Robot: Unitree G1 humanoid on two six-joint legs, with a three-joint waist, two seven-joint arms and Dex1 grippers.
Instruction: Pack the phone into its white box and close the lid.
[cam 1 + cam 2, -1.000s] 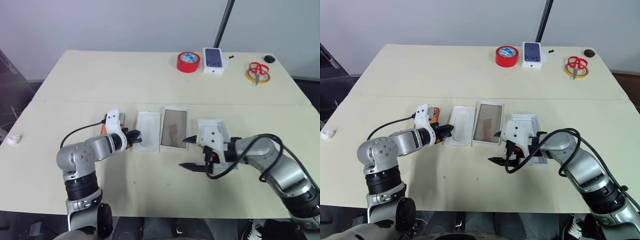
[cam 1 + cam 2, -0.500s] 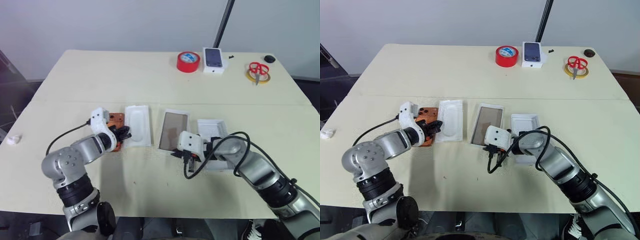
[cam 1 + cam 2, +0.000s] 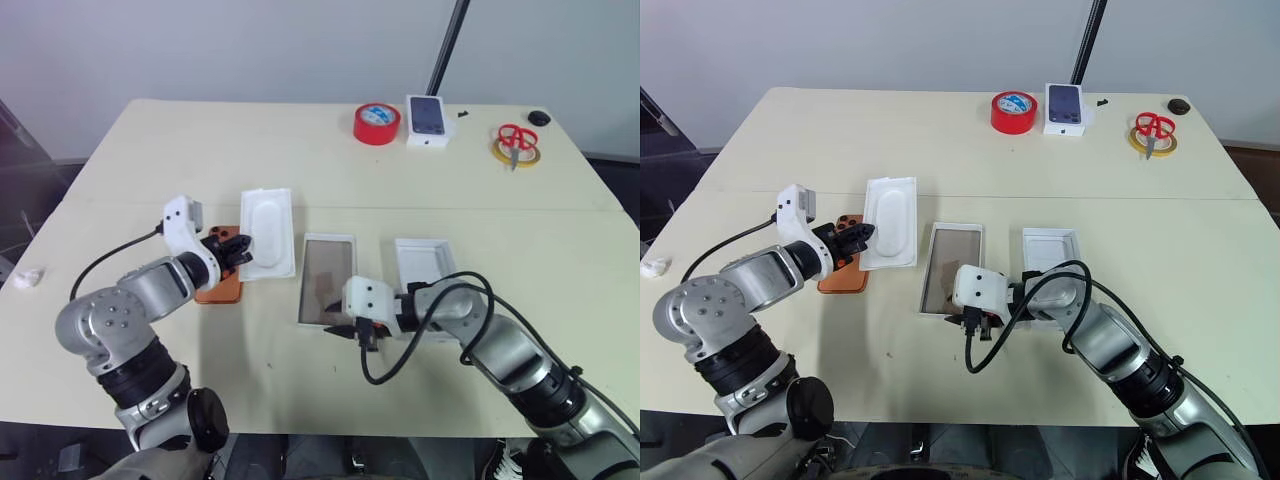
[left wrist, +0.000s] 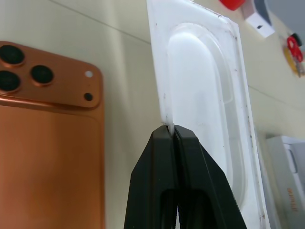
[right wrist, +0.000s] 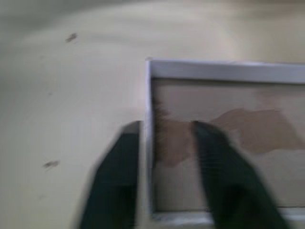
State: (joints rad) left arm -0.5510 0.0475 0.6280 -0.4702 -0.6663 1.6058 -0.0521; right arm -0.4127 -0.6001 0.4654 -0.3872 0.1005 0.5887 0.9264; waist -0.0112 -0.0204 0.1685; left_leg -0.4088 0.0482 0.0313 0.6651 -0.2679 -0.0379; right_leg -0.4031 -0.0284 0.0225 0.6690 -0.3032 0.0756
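Note:
The copper-orange phone [image 3: 216, 288] lies back up on the table, its three lenses [image 4: 24, 67] showing. My left gripper [image 4: 170, 128] is shut on the edge of a white moulded insert [image 3: 265, 232], which it holds tilted just above the table, right of the phone. The white box [image 3: 327, 280], brownish inside, lies open at the middle. My right gripper [image 5: 164, 129] is open at the box's near end, one finger inside its wall and one outside. The lid [image 3: 424, 262] lies white side up to the right of the box, partly behind my right arm.
At the far edge stand a red tape roll [image 3: 377, 123], a smaller white box with a dark phone picture [image 3: 427, 120], red scissors [image 3: 516, 138] on a yellow ring, and a small black object [image 3: 540, 117]. A crumpled white scrap [image 3: 27, 278] lies at the left edge.
My left gripper has carried the insert up and to the left, uncovering the phone. My right gripper moved left to the box's near end, and the box slid left and nearer.

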